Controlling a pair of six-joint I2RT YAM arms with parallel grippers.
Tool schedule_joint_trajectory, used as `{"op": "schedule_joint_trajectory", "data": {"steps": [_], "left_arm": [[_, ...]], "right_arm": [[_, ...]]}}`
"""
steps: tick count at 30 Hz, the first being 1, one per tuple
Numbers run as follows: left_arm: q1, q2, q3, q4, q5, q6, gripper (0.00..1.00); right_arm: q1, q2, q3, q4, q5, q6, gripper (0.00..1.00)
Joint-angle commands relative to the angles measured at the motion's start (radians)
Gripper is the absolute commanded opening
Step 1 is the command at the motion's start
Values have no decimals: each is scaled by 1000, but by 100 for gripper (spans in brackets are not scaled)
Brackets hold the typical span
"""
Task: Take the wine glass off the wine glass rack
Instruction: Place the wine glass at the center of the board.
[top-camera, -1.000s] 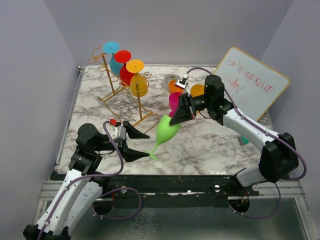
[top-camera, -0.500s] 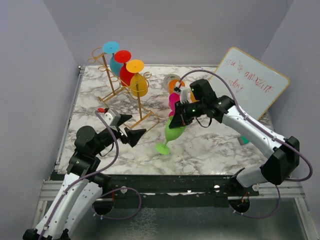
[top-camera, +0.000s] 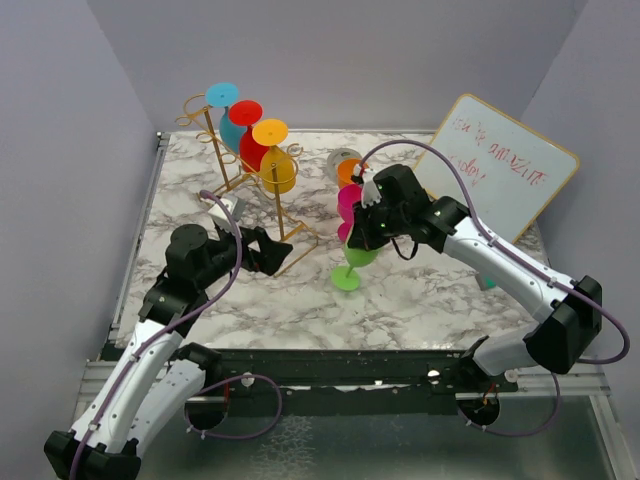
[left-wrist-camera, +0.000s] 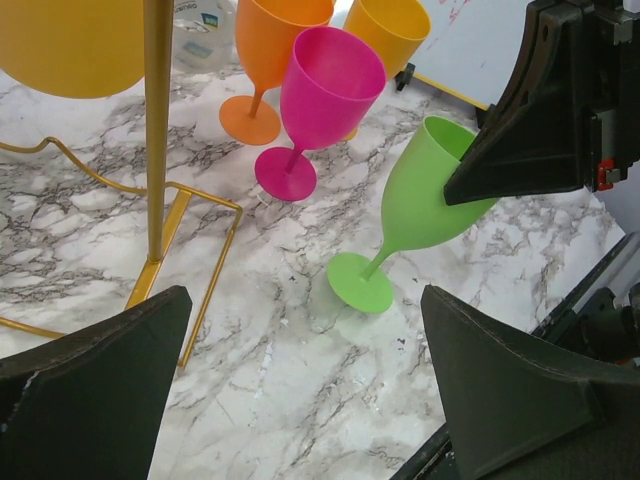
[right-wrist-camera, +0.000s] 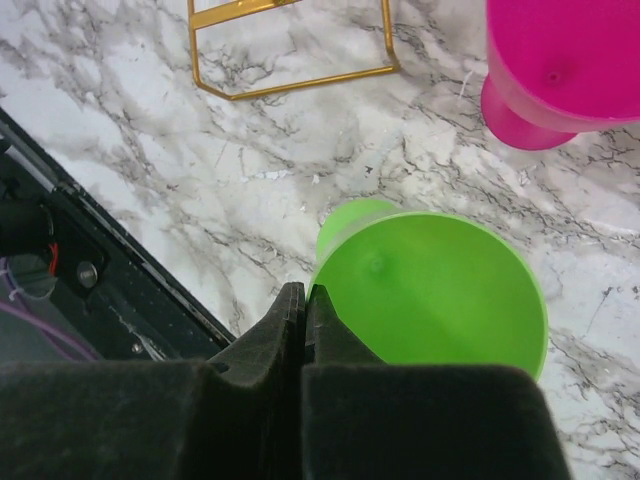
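Right claw pinches the tilted green wine glass by its rim.

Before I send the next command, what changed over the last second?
The left gripper let go of the green glass, opened wide and swung back toward the rack. The right gripper, shut on the rim, brought the glass from a steep tilt to nearly upright beside the pink glass. The rack, the glasses hung on it and the pink glass stayed put.
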Motion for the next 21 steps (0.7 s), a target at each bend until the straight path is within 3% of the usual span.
{"op": "schedule_joint_trajectory", "data": {"steps": [1, 4, 15, 21], "left_arm": [[0, -19, 35, -47, -26, -17, 99], [1, -34, 32, -54, -29, -18, 99], [0, -47, 48, -69, -52, -10, 99], [0, -50, 60, -89, -61, -11, 99]], "right_arm": [[-1, -27, 26, -55, 69, 61, 1], [0, -60, -37, -100, 61, 84, 1], [-3, -164, -100, -75, 588, 104, 0], [-35, -97, -53, 11, 638, 50, 1]]}}
